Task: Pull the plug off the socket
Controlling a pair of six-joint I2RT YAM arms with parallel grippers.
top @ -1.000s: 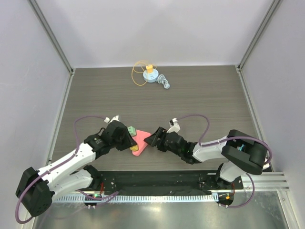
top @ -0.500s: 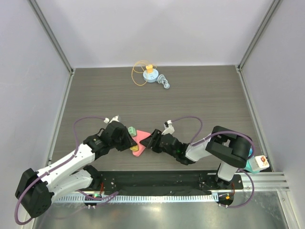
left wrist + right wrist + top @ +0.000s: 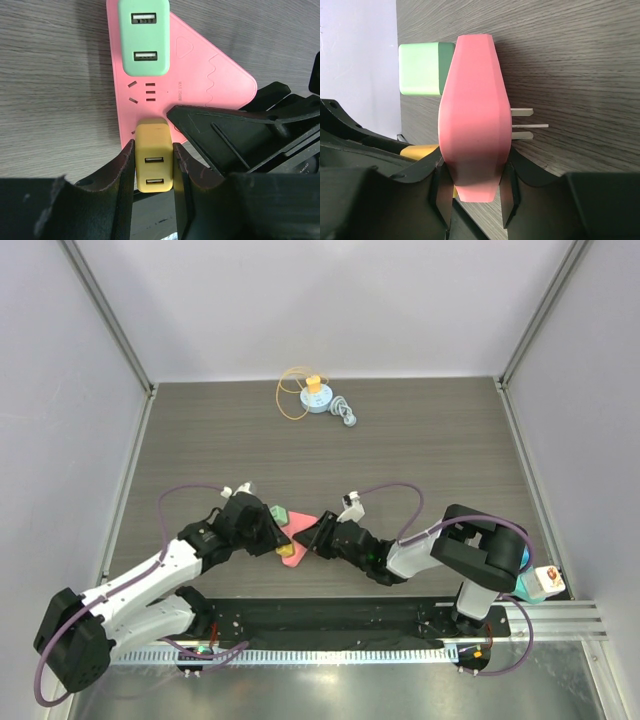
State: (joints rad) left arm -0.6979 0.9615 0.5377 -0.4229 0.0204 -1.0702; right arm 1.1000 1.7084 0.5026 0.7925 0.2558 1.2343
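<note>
— Well, where do we find the socket from the top camera?

— We see the pink socket (image 3: pixel 296 528) lying on the table (image 3: pixel 430 450) near the arm bases, between the two claws. The left gripper (image 3: pixel 268 537) meets it from the left and the right gripper (image 3: pixel 318 533) from the right. A green plug (image 3: pixel 277 513) sits at its far corner and a yellow plug (image 3: pixel 283 551) at its near side. From up here we cannot tell how the jaws stand. Far back on the table lie a small spool (image 3: pixel 314 397) with a loop of orange wire and, just beside it, a grey cable (image 3: pixel 345 412).

— And what do we get from the left wrist?

— We look straight onto the socket's face. The left fingers (image 3: pixel 122 170) press on both sides of the yellow plug, which is seated in the near end of the face, so that claw is clamped on it. The green plug is seated at the other end. A black finger of the right gripper lies over the socket's right edge.

— Then the right wrist?

— We see the socket edge-on, pinched between the right fingers (image 3: pixel 509 195). The green plug stands out on its left, metal prongs (image 3: pixel 527 125) stick out on its right over the wood, and a sliver of the yellow plug shows at lower left.
</note>
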